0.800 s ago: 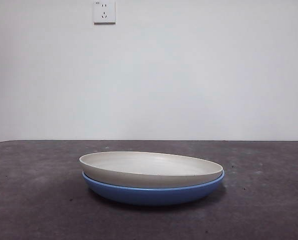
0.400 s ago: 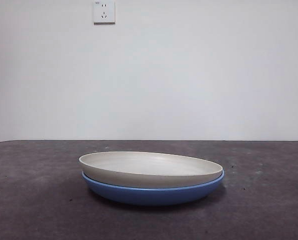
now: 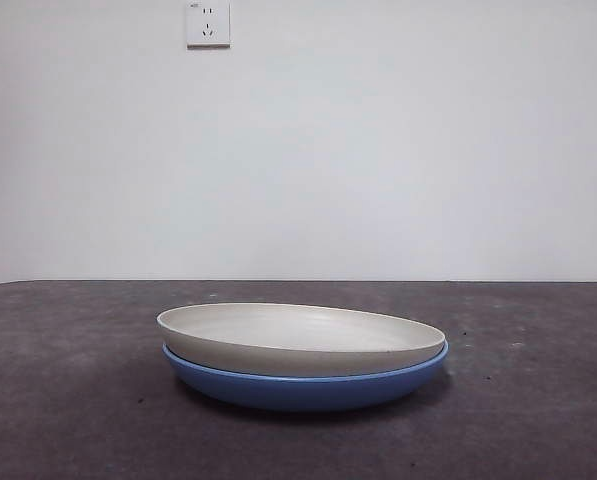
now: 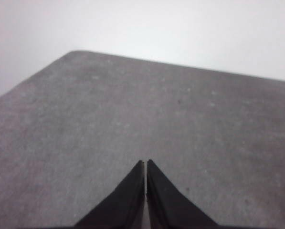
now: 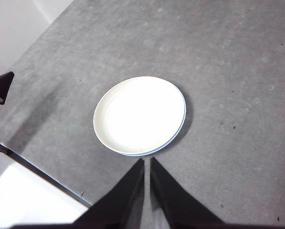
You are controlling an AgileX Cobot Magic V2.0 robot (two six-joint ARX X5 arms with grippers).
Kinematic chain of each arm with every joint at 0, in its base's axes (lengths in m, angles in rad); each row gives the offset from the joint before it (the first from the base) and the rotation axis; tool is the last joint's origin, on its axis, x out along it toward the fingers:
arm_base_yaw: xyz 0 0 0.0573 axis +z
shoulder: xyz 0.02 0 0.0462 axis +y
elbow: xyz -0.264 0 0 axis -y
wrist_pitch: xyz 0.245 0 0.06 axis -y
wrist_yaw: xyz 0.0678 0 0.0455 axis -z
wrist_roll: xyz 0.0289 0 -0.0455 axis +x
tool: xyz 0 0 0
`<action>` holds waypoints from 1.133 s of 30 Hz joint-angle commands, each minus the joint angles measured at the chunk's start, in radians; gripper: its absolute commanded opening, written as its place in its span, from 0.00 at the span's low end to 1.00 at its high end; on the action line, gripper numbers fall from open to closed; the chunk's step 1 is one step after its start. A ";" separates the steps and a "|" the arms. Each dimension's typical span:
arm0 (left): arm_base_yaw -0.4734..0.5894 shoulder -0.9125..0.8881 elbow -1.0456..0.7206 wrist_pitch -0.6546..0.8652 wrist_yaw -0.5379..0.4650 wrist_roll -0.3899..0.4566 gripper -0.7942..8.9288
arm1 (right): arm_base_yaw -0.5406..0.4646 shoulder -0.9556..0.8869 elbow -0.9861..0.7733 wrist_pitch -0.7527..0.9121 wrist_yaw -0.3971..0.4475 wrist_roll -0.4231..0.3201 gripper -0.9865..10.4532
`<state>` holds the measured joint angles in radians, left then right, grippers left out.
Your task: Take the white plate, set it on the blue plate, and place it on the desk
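The white plate (image 3: 300,338) lies stacked inside the blue plate (image 3: 308,388) on the desk (image 3: 58,400) in the front view. In the right wrist view the white plate (image 5: 139,114) nearly covers the blue plate, of which only a thin rim (image 5: 184,110) shows. My right gripper (image 5: 147,161) is shut and empty, high above the desk, apart from the plates. My left gripper (image 4: 145,163) is shut and empty over bare desk (image 4: 132,114), with no plate in its view.
A white wall with a socket (image 3: 208,23) stands behind the desk. The right wrist view shows the desk's edge, a white surface (image 5: 32,200) beyond it and a dark arm part (image 5: 0,87) at the side.
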<state>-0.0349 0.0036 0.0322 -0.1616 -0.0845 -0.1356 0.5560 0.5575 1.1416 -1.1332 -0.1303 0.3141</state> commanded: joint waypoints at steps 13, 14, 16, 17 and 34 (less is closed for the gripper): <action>0.000 0.000 -0.021 -0.024 -0.005 0.022 0.09 | 0.007 0.002 0.012 0.011 0.000 -0.008 0.10; 0.000 0.000 -0.021 -0.024 -0.005 0.022 0.09 | 0.007 0.002 0.012 0.011 0.000 -0.008 0.10; 0.000 0.000 -0.021 -0.024 -0.005 0.022 0.09 | 0.007 0.002 0.012 0.011 0.000 -0.008 0.10; 0.000 0.000 -0.021 -0.024 -0.005 0.022 0.09 | 0.007 0.002 0.012 0.011 0.000 -0.008 0.10; 0.000 0.000 -0.021 -0.024 -0.005 0.022 0.09 | -0.060 -0.017 -0.016 0.086 0.105 -0.149 0.10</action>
<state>-0.0349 0.0044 0.0322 -0.1787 -0.0841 -0.1211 0.5091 0.5465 1.1240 -1.0687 -0.0509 0.2451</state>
